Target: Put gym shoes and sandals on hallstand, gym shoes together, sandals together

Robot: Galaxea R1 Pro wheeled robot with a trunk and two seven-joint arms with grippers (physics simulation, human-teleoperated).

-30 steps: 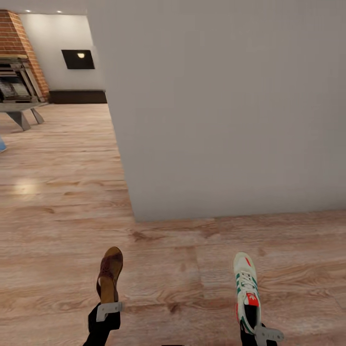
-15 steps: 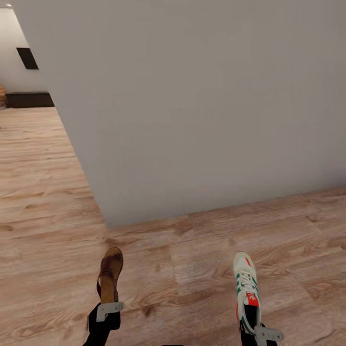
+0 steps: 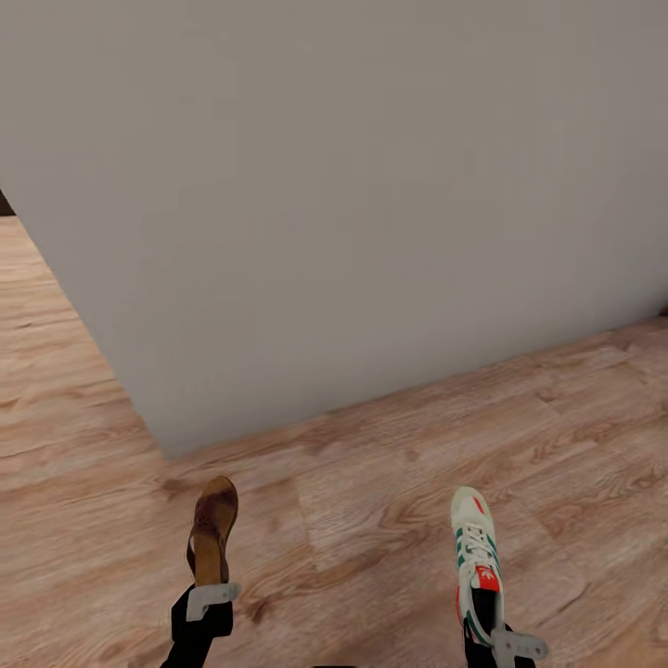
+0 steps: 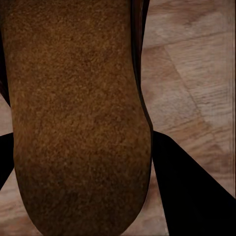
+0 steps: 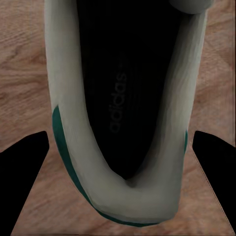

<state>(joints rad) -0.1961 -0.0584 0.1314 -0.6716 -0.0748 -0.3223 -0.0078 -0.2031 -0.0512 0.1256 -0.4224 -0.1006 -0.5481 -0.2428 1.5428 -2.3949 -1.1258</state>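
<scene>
Left gripper gripping 1 sandal by heel, jaws closed on it, toe pointing toward wall. Right gripper gripping 1 sneaker at heel, closed on it, toe also pointing toward wall. Both shoes hanging above floor, short of wall base. Right wrist view showing sneaker's dark insole; left wrist view showing sandal's tan sole.

Brown sandal and white sneaker, held aloft.
</scene>
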